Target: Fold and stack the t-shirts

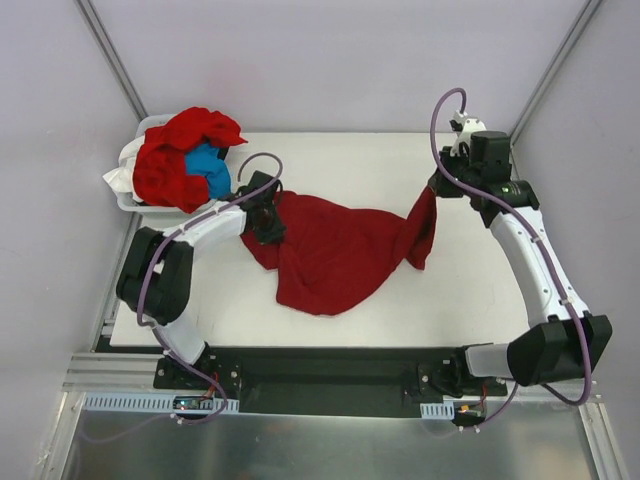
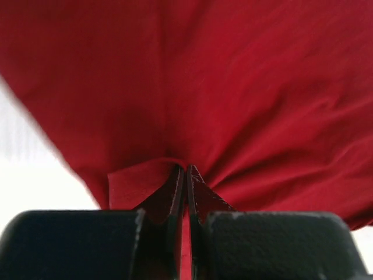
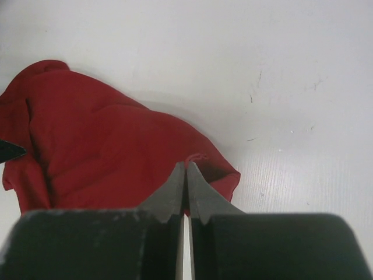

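Mid-bench (image 1: 480,290): one red t-shirt (image 1: 340,250), rumpled, slung between the arms. Left tool (image 2: 185,172) clamped together on its left edge. Right tool (image 3: 186,169) clamped together on its right corner, which is held raised. Far left corner: white bin (image 1: 122,190) holding a heap of red t-shirts (image 1: 190,135), blue t-shirt (image 1: 208,170) among them.

bg: pale lilac walls (image 1: 330,60) | white tabletop (image 1: 350,160) | metal sheet (image 1: 300,450) nr front, prob. steel

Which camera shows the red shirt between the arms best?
The top external view: the whole red shirt shows there, stretched between the left gripper and right gripper. The left wrist view shows red cloth filling most of the picture. The right wrist view shows one crumpled part over the white table.
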Available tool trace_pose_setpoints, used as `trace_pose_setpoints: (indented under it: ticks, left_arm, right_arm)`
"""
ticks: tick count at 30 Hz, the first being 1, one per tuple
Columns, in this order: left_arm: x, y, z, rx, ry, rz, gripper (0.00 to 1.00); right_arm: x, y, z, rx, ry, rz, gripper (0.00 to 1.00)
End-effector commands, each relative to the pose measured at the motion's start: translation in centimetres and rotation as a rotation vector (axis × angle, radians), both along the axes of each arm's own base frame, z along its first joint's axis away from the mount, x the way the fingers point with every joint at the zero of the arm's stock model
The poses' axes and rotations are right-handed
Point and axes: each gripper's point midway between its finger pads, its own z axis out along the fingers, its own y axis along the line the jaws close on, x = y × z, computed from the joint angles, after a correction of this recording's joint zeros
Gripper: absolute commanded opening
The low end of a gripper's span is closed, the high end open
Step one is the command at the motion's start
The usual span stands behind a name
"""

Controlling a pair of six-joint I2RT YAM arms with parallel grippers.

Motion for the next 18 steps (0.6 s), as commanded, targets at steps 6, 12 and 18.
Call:
trace_pose_setpoints:
  ticks: [6,12,18]
  left_arm:
    - [12.6,1.5,4.9,-0.045,-0.285,0.040,0.00]
    - [15.6,-0.8,2.3,-0.088,-0.240,-0.003,0.00]
    - [11.8,-0.3,5.0,-0.089,-0.268,-0.053,0.55]
  right_arm:
    - [2.6,-1.3,1.1,-0.006,-0.078,-0.108,0.01]
    - [2.3,-1.6,-0.7,-0.037,-0.040,-0.108,0.01]
    - [2.6,-2.6,-1.5,-0.095,-0.019,-0.135,0.01]
